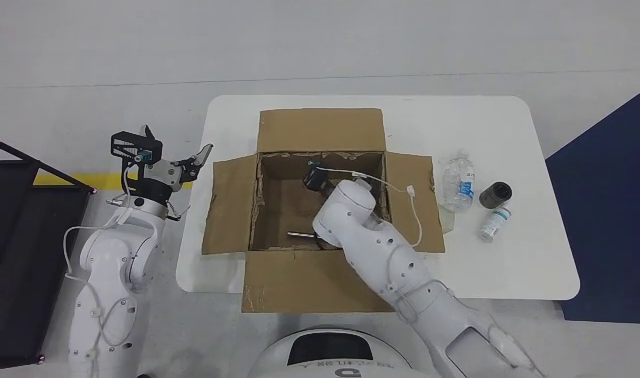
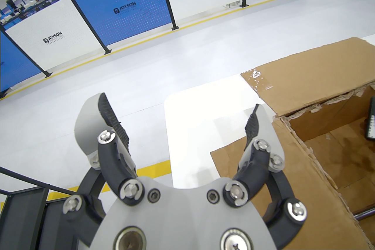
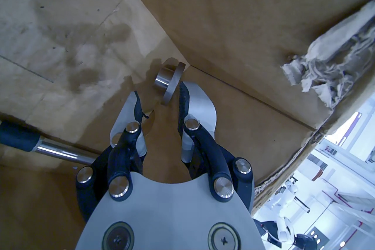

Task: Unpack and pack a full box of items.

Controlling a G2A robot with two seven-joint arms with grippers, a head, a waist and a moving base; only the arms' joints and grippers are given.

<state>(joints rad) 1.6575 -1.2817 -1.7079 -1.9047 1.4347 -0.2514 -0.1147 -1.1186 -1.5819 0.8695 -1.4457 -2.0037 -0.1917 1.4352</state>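
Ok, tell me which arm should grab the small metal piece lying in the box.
Right. The right hand is inside the cardboard box, open, with its tips at the metal piece. The left hand hangs open outside the box, by the edge of the table.

Both arms, left arm (image 1: 108, 263) and right arm (image 1: 385, 253): glossy white shells, rounded joints, thin white cable (image 1: 413, 190) looped outside. On left gripper (image 2: 178, 104) and right gripper (image 3: 159, 91): grey-silver base plate, black linkages, round silver screws, pale metal fingers (image 2: 85, 125), black ribbed pads (image 2: 112, 122). Black bracket (image 1: 130, 143) at left wrist, with small teal part.
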